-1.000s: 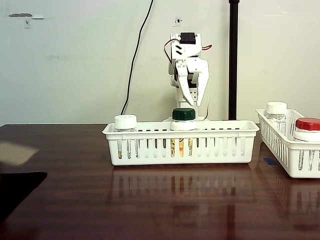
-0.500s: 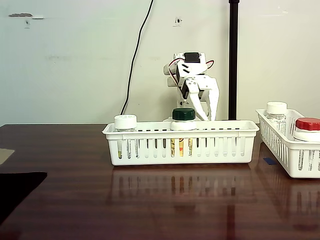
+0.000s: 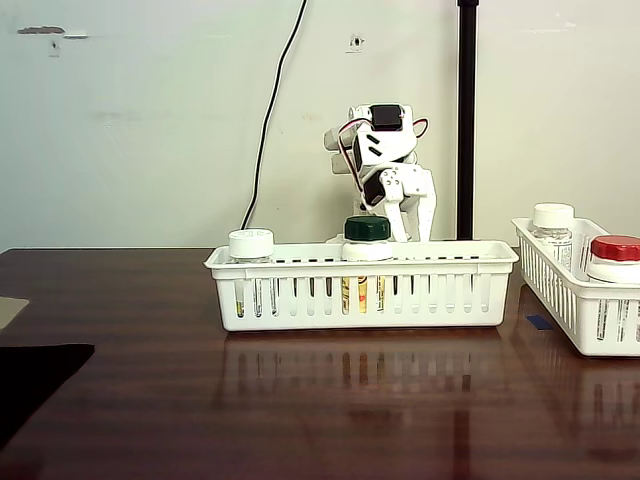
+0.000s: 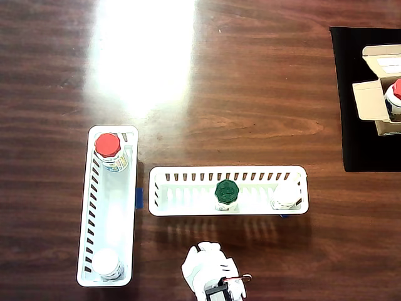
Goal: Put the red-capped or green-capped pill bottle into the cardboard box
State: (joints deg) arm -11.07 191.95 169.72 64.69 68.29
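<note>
While the white two-finger gripper [image 3: 412, 222] hangs empty behind the long white slotted basket [image 3: 360, 285], fingers slightly spread, the reach looks barely begun. For now it stays at rest. That basket holds a green-capped bottle [image 4: 226, 191]. The red-capped white pill bottle [image 4: 109, 150] stands in the side basket [image 4: 108, 207]. The brown cardboard box [image 4: 377, 88] waits at the surface's far corner.
</note>
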